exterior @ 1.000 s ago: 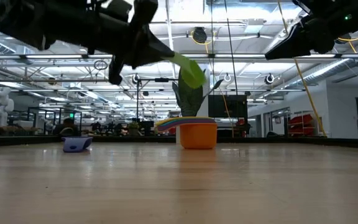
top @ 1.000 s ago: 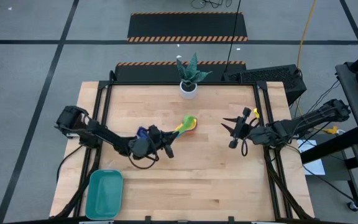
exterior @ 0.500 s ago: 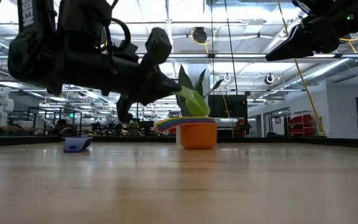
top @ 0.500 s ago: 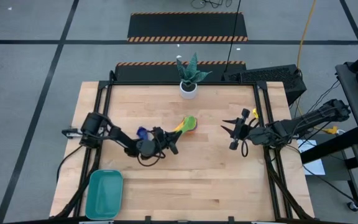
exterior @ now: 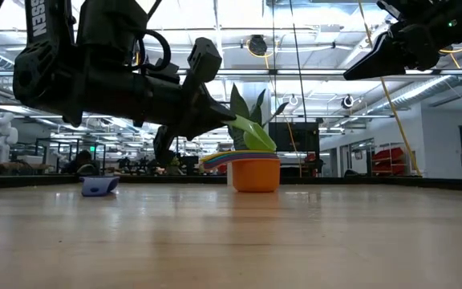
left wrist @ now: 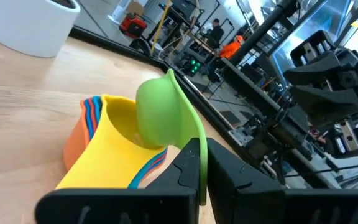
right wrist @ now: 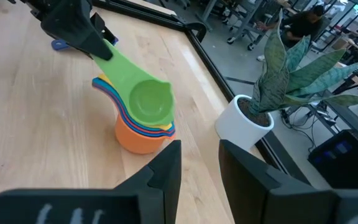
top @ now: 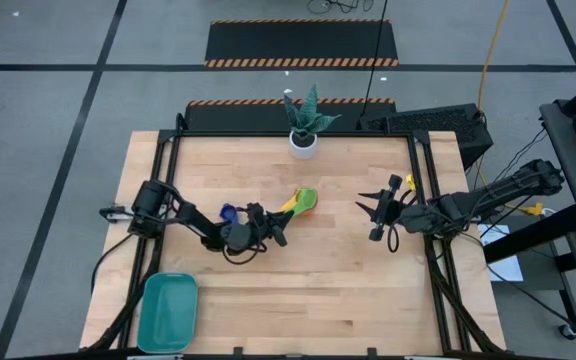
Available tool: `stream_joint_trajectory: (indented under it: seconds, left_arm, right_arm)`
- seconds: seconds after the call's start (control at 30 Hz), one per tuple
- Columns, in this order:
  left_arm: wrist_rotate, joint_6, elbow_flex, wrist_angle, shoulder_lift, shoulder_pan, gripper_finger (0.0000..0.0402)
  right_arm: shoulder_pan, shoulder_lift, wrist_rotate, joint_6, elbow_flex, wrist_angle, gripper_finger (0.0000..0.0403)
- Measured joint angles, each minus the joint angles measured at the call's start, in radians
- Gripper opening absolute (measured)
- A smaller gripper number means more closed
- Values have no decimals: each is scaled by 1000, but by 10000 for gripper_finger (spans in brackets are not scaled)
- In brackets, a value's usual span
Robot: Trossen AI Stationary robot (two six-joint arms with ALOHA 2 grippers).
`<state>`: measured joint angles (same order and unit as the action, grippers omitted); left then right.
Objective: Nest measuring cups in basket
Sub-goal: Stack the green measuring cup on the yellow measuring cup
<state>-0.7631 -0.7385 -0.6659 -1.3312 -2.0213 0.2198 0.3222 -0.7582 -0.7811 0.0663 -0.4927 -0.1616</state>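
Observation:
My left gripper is shut on the green measuring cup and carries it tilted, just over a stack of nested cups. That stack has the orange cup at the bottom and the yellow cup on top. It stands on its base at mid-table. A navy cup lies alone on the table beside the left wrist. The teal basket rests at the near left corner. My right gripper hangs open above the table's right side, away from the cups. My left gripper pinches the green cup's flat handle between its two fingers, near the handle's free end. The fingers come slanting down from the table's left, in line with the handle. The bowl is tilted and sits over the yellow cup's mouth; whether they touch, I cannot tell.
A white pot with a green plant stands at the table's far edge, behind the stack. Bare wood stretches between the stack and the near edge and toward the basket. Black frame rails run along the left and right sides.
My left gripper has moved down and a little to the right toward the stack, staying shut on the green cup. The cup has come down from well above the stack to just over the yellow cup's rim. The left arm's elbow has swung toward the table.

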Motion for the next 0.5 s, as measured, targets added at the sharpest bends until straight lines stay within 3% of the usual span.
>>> stream_joint_trajectory:
  seconds: [0.17,0.5]
  left_arm:
    - [3,-19,0,2,0,-12,10]
    - [2,-1,0,61,-1,-15,86]
  right_arm:
    - [0,0,0,-2,0,2,102]
    - [0,0,0,-2,0,2,102]
